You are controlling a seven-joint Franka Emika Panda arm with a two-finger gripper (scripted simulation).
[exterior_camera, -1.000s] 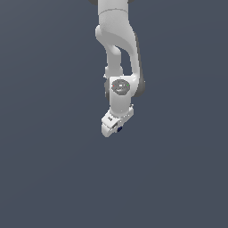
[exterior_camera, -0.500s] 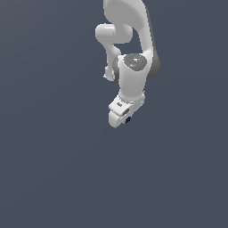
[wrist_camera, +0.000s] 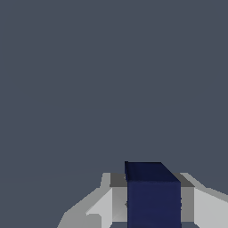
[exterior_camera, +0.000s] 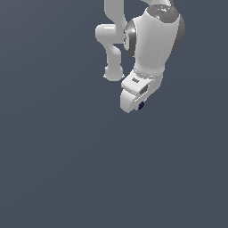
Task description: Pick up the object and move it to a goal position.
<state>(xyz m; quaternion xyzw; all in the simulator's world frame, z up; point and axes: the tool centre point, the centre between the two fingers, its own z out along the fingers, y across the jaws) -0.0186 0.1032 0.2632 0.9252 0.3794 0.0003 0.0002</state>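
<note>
Item one: a flat, uniform slate-grey background (exterior_camera: 53,169), filling both views with no visible edge, seam or marking. Item two: a glossy white, jointed robot arm with grey joint bands (exterior_camera: 153,40), entering from the top of the exterior view and reaching downward, its bulky upper segment on the exterior view's right and a slimmer curved link behind it on the exterior view's left. Item three: a white two-fingered gripper (exterior_camera: 133,104) at the arm's lower end, angled down toward the exterior view's left; in the wrist view its pale grey-white fingers (wrist_camera: 104,202) stand on either side of the held piece, pressed against its flanks and pinching it. Item four: a small dark navy-blue block with flat faces and square edges (wrist_camera: 153,198), seen close in the wrist view as a box with a darker top face, lodged between the fingers; in the exterior view only a tiny navy speck (exterior_camera: 141,105) shows at the gripper's tip, on the side toward the exterior view's right.
</note>
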